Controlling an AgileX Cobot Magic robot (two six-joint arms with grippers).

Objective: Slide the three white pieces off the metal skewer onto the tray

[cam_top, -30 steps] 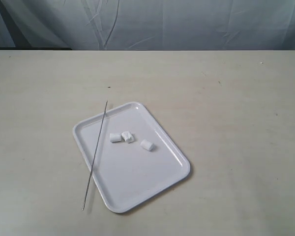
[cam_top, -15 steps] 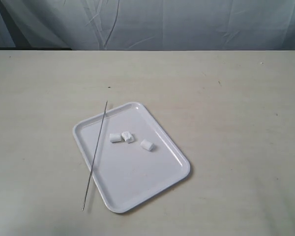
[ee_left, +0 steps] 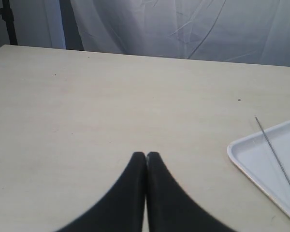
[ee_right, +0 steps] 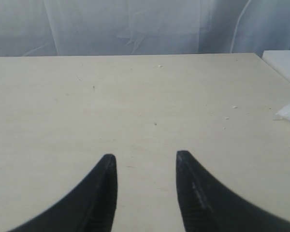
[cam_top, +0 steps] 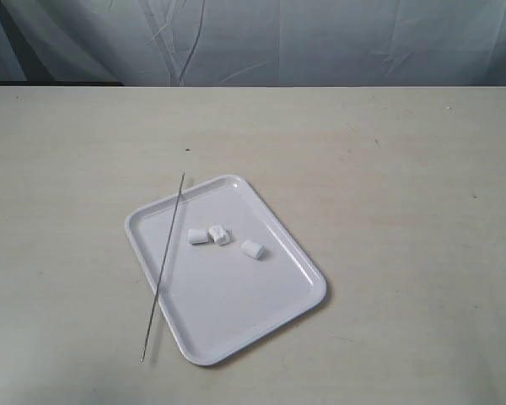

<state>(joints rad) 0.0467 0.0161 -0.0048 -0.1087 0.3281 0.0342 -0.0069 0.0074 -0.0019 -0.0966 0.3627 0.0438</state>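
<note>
Left tool point(ee_left: 146, 155) pinched shut on nothing, right tool point(ee_right: 145, 159) parted and holding nothing; I see both over the desk point(cam_top: 405, 211).
Three pieces point(cam_top: 220, 234) lie loose on the tray point(cam_top: 236, 295), close together in its far half; the skewer point(cam_top: 164, 266) lies near them, apart, slanting across the tray's left edge with both ends out over the desk.

Exterior view: high and set back, angled down across the table point(cam_top: 405, 211) toward the backdrop point(cam_top: 320, 42), taking in the whole tray point(cam_top: 228, 295) and metal skewer point(cam_top: 164, 261). Left wrist view: low over the tabletop, looking past the left gripper point(ee_left: 146, 155) toward that backdrop, sharing one tray point(ee_left: 261, 154) corner and the metal skewer's point(ee_left: 274, 154) far end with the exterior. Right wrist view: equally low, facing the backdrop past the right gripper point(ee_right: 144, 158)
</note>
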